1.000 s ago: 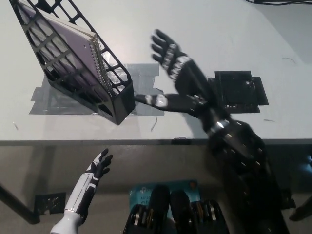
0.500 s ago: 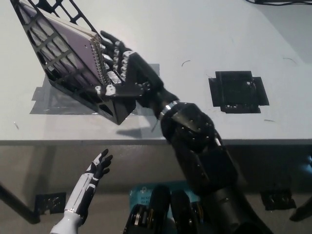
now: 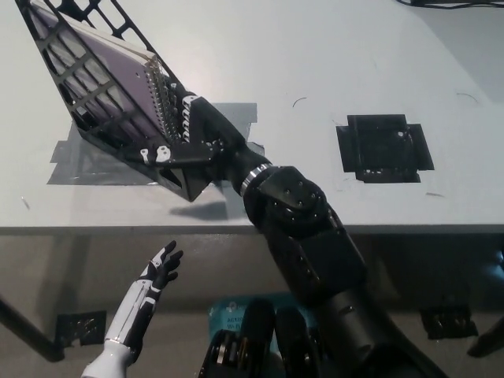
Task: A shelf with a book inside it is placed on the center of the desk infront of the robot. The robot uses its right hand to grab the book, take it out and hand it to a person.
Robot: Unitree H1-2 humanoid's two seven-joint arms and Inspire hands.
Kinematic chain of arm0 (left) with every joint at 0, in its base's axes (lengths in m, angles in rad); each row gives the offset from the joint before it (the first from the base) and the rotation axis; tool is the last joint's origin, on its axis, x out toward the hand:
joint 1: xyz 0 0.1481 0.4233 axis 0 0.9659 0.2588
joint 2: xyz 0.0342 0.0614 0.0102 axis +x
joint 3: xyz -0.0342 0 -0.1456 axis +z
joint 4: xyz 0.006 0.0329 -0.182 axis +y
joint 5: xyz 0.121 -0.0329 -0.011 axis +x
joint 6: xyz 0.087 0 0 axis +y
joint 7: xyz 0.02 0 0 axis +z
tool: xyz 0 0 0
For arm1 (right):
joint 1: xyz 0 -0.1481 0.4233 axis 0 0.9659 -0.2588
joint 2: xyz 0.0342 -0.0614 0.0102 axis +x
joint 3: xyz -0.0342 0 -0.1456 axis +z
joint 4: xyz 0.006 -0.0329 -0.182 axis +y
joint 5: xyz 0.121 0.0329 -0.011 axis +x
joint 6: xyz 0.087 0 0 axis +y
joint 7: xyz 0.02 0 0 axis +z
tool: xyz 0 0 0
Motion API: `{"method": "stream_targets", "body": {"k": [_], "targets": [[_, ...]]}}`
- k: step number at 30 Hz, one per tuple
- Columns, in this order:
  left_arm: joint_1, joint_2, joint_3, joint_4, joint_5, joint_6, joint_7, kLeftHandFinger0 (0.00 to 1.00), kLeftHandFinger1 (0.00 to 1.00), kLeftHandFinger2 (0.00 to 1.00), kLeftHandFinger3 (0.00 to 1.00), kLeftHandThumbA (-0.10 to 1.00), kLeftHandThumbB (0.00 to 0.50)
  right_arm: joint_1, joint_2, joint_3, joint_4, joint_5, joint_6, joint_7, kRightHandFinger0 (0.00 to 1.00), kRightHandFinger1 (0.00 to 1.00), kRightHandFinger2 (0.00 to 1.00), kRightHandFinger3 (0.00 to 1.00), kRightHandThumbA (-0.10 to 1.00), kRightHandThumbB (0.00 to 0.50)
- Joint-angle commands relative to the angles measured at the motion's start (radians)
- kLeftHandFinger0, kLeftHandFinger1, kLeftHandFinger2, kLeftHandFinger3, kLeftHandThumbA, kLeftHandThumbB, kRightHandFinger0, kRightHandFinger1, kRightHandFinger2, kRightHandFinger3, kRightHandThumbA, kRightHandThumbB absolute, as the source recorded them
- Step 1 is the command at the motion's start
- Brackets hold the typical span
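Observation:
A black lattice shelf [image 3: 191, 178] stands tilted at the desk's upper left, on grey tape. Inside it leans a book [image 3: 101, 69] with a purple cover and a spiral binding facing the shelf's open front. My black right hand [image 3: 194, 134] is at that open front, open, with its fingers [image 3: 175, 101] lying along the spiral edge and its thumb stretched across the shelf's lower side. I cannot see a closed hold on the book. My white left hand [image 3: 150, 287] rests open below the desk's front edge at lower left.
The white desk [image 3: 315, 63] has a grey tape patch [image 3: 75, 157] under the shelf and a black square patch [image 3: 383, 146] at the right. The desk's front edge runs across the picture below the shelf. No person is in view.
My right arm has swung left from the desk's middle to the shelf. Its hand has gone from spread in the air to lying against the book's spiral edge. The left hand has not moved.

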Motion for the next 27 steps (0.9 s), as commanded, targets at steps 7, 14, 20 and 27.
{"method": "stream_targets", "body": {"k": [7,14,20,27], "targets": [[-0.001,0.006,0.001,-0.025,0.01,-0.01,-0.01,1.0,1.0,1.0,1.0,1.0,0.276,-0.171,0.005,-0.004,0.125,-0.048,-0.078,-0.019,1.0,1.0,1.0,1.0,1.0,0.429],[-0.006,0.014,-0.005,-0.039,0.038,-0.006,-0.008,1.0,1.0,1.0,1.0,1.0,0.243,-0.237,0.012,-0.047,0.209,-0.027,-0.079,-0.025,1.0,1.0,1.0,1.0,1.0,0.427],[-0.008,0.014,-0.002,-0.042,0.025,-0.003,-0.016,1.0,1.0,1.0,1.0,1.0,0.239,-0.262,0.02,-0.064,0.27,-0.03,-0.1,-0.031,1.0,1.0,1.0,1.0,1.0,0.4],[-0.009,0.016,-0.002,-0.051,0.027,0.001,-0.018,1.0,1.0,1.0,1.0,1.0,0.249,-0.282,0.022,-0.072,0.334,-0.03,-0.126,-0.029,1.0,1.0,1.0,1.0,1.0,0.419]]}}
